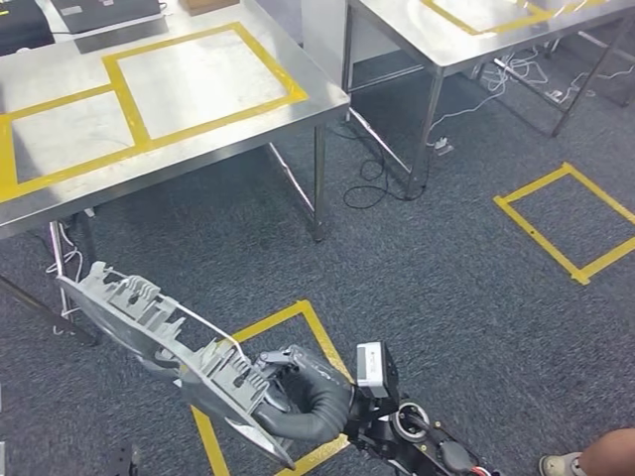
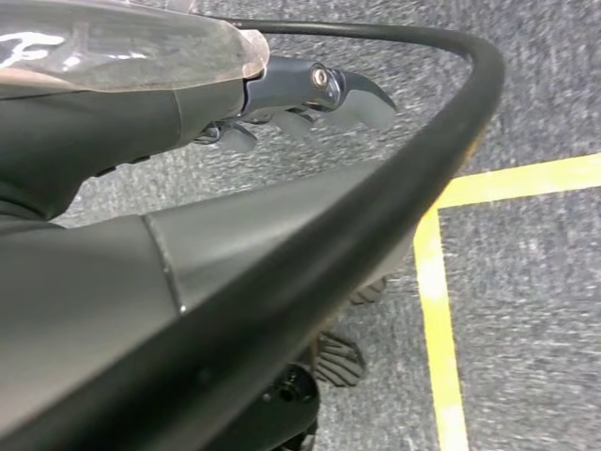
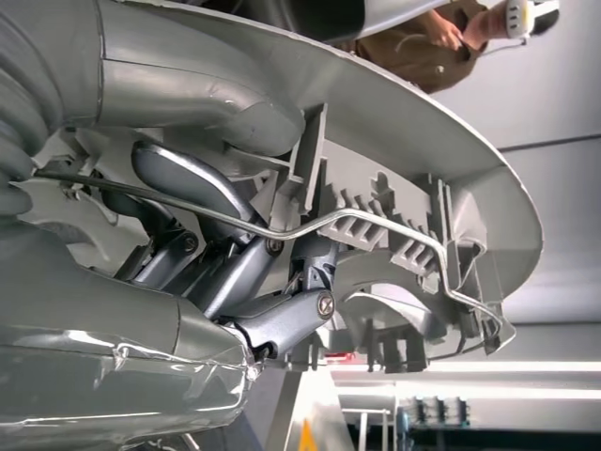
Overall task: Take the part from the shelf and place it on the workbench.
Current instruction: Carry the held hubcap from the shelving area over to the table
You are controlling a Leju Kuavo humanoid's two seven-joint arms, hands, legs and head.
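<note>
Currently the right hand [image 1: 300, 392] grips the part [image 1: 161, 337], a long grey moulded plastic panel with ribs and a thin wire rod, by its near end; fingers [image 3: 212, 272] wrap the ribbed underside. The part juts toward 10 o'clock above the carpet, short of the workbench [image 1: 224, 124] at 12 o'clock. Judged light and stiff, but long: expect leverage at the grip. Hold ribs, not the rod. The left hand [image 2: 298, 103] hangs with fingers curled, holding nothing.
</note>
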